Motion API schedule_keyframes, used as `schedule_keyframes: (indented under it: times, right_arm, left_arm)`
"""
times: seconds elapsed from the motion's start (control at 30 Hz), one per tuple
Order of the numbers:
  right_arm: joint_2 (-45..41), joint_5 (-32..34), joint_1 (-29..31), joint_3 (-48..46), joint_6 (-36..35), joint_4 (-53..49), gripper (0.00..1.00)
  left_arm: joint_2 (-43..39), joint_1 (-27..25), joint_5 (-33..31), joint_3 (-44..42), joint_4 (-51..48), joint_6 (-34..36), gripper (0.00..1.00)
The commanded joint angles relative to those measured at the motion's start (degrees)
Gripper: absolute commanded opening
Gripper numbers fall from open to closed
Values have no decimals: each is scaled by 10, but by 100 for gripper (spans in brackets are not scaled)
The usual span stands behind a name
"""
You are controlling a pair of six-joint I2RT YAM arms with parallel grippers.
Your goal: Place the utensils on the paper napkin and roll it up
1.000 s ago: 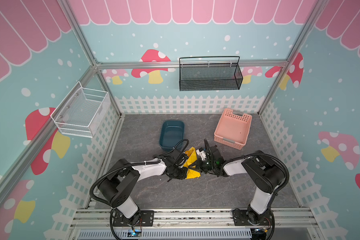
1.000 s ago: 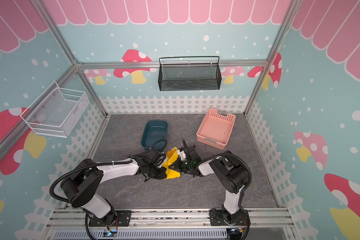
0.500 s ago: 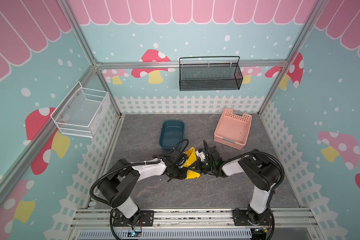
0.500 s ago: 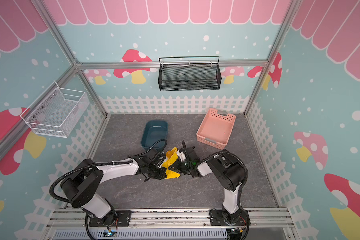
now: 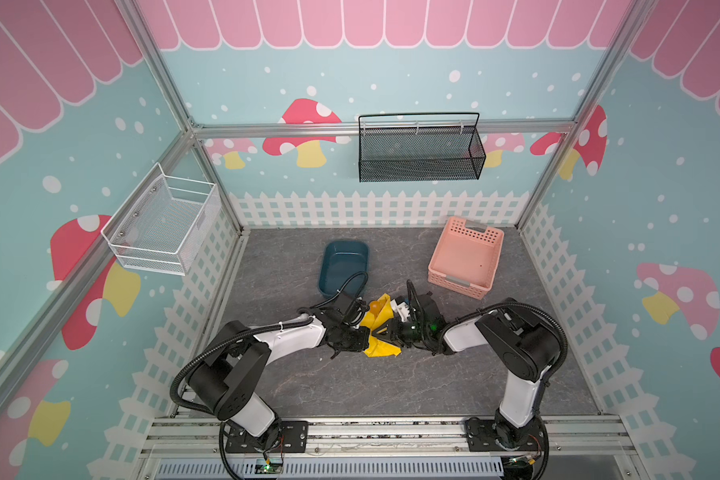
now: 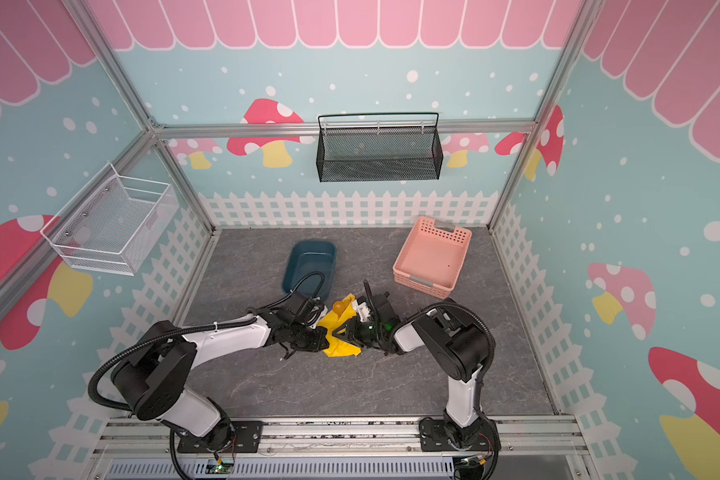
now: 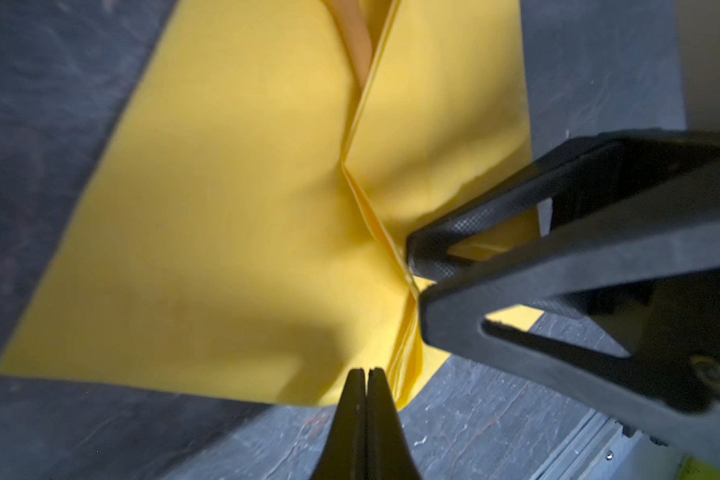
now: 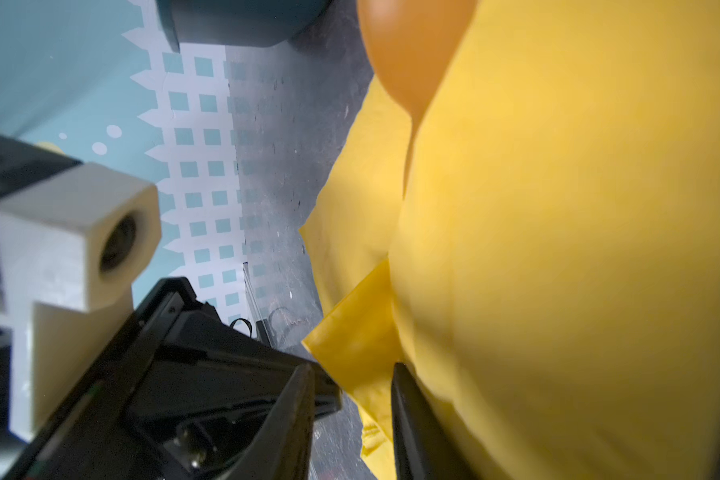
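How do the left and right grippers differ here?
Left gripper: jaws pressed together; right gripper: jaws apart. The left's tips sit at the edge of the paper napkin with nothing seen between them; the right has a napkin flap between its fingers. Both sit low at the napkin, facing each other.

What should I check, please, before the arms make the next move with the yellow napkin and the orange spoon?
1. Left gripper shut at the paper napkin edge: ok; whether it pinches the paper: cannot tell.
2. Right gripper open, a napkin corner between its jaws: ok.
3. Napkin rolled up: not ok, only loosely folded, two flaps meeting.
4. Spoon wrapped, bowl sticking out at one end: ok.
5. Fork and knife inside the fold: cannot tell, hidden.
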Motion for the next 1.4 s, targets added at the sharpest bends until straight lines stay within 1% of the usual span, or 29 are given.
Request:
schedule_keyframes:
  times: [0.0, 0.1, 0.2, 0.27, 0.37, 0.47, 0.63, 0.77, 0.83, 0.9, 1.03, 1.37]
  right_arm:
    - [10, 6, 3, -4, 4, -9, 36]
    - [10, 6, 3, -4, 3, -9, 38]
    - [11, 5, 3, -5, 3, -8, 35]
    - [11, 4, 3, -6, 4, -7, 30]
    - [13, 3, 3, -8, 6, -3, 26]
    - [15, 1, 3, -8, 8, 0, 21]
    - [14, 0, 3, -10, 10, 2, 17]
    - [13, 1, 3, -11, 9, 2, 16]
    - [12, 1, 3, -12, 10, 3, 16]
    - [11, 1, 3, -13, 10, 2, 16]
    - [8, 2, 3, -15, 10, 3, 15]
    - [6, 3, 3, -15, 11, 3, 15]
  left_arm:
    - [-21, 18, -8, 4, 4, -10, 0]
    - [-21, 26, -6, 16, 3, -13, 0]
    - [-11, 30, -3, 31, 5, -21, 1]
    - [-1, 30, 4, 40, 10, -31, 2]
    - [8, 29, 6, 50, 21, -54, 3]
    - [16, 30, -9, 58, 24, -72, 9]
    - [33, 30, -3, 63, 32, -93, 14]
    - [37, 30, -7, 58, 33, -108, 20]
    - [39, 29, -13, 54, 28, -117, 25]
    - [41, 29, -15, 51, 28, -124, 28]
    - [47, 30, -3, 48, 35, -131, 31]
    - [74, 30, 3, 49, 33, -147, 32]
